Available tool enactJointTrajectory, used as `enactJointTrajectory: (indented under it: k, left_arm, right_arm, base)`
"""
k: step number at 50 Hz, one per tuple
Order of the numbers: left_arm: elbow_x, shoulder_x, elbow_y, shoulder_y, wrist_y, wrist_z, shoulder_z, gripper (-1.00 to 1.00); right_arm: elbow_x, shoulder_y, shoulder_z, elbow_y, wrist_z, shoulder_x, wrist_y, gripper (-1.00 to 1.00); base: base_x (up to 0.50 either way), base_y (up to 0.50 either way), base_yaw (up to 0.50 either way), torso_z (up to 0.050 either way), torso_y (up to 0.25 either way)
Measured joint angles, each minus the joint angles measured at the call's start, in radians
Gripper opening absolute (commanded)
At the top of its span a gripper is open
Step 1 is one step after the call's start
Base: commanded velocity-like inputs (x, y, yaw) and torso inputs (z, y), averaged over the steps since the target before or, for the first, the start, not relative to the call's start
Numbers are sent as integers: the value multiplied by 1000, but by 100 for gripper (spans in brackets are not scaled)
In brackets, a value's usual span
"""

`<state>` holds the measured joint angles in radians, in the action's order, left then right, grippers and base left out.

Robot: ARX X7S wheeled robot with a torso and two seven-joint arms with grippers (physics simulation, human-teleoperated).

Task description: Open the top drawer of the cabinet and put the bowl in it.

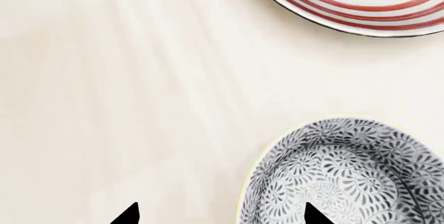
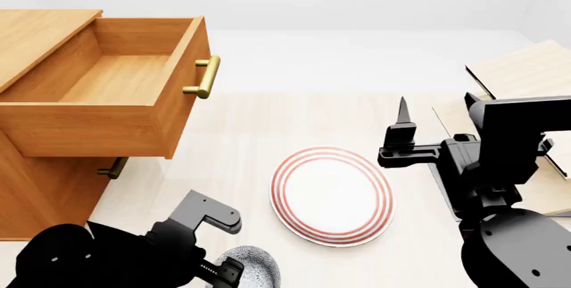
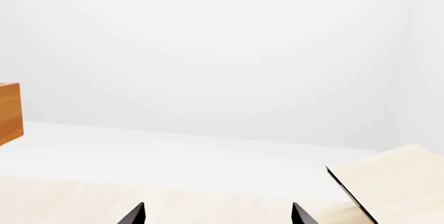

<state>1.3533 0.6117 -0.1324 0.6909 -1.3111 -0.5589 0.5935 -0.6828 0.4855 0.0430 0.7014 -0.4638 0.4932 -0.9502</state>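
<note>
Head view gives me the cabinet (image 2: 36, 188) first, filling the left edge of the pale wood floor (image 2: 241, 141), orange-brown and boxy. Its top drawer (image 2: 107, 101) is pulled well out, the lighter interior showing bare, and the brass bar handle (image 2: 204, 77) stands on its front face; below it I see the handle of a lower drawer (image 2: 113, 168) peeking from under the open one. At the right edge of the floor sits a tilted light-wood shelf rack (image 2: 526, 71), partly behind my right arm. Near the middle of the floor lies the flat plate (image 2: 332, 194) with red rings, well apart from the cabinet. The bowl (image 2: 253, 269), speckled blue-grey, sits at the near edge of the floor, close to the plate but not touching it, and still outside the drawer. My left gripper (image 1: 220, 214) hangs over it: in the left wrist view one black fingertip (image 1: 315, 214) shows over the bowl's inside and the other over bare floor, so the jaws stand wide and straddle the rim, holding nothing. My right gripper (image 3: 216, 213) is raised beside the rack, its fingertips (image 3: 133, 214) spread wide too, with nothing between them.
</note>
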Motion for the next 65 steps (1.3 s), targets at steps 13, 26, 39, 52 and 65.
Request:
enactJointTrajectory:
  k: [13, 26, 39, 52, 65]
  left_arm:
    - [-41, -10, 28, -8, 28, 41, 36, 100]
    - [-66, -17, 48, -15, 48, 72, 63, 100]
    - [-95, -29, 76, -14, 68, 106, 92, 100]
    - [-132, -40, 112, -14, 97, 146, 123, 100]
    - [-131, -38, 126, -10, 118, 161, 139, 100]
  right_arm:
    - [6, -3, 9, -13, 2, 1, 13, 100]
    - [9, -3, 17, -24, 2, 2, 20, 100]
    - [6, -1, 16, -25, -2, 6, 20, 100]
    - [3, -1, 17, -27, -5, 9, 22, 100]
    - [5, -3, 22, -35, -5, 10, 30, 100]
  base:
    - [0, 0, 0, 0, 0]
    - [0, 0, 0, 0, 0]
    - [0, 0, 0, 0, 0]
    - [0, 0, 0, 0, 0]
    - [0, 0, 0, 0, 0]
